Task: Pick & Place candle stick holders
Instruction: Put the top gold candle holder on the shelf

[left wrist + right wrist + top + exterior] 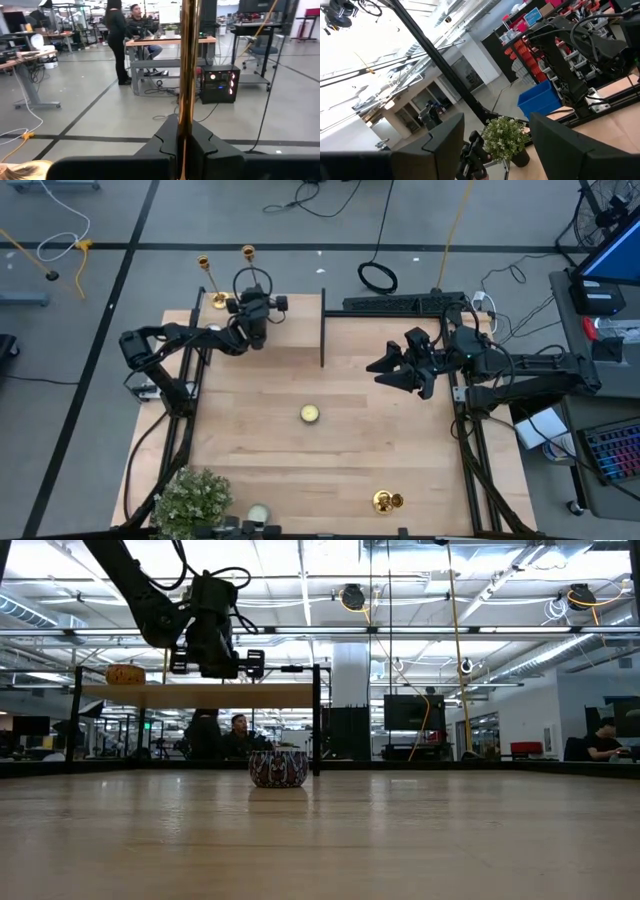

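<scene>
Pale wood surface fills the centre of the high view, ringed by grey floor and trailing cables. At upper left of that frame the left gripper sits over the surface's far corner, clenched on a candle stick holder; the left wrist view shows its gold stem upright and pinched between the fingers. One more candle stick holder appears at that corner, at upper left. A third gold holder lies at lower centre-right of the surface. A small yellow candle sits at mid-frame, and a potted plant occupies the lower left. The right gripper, right of centre, stands released and holds nothing. People are visible in the room behind.
</scene>
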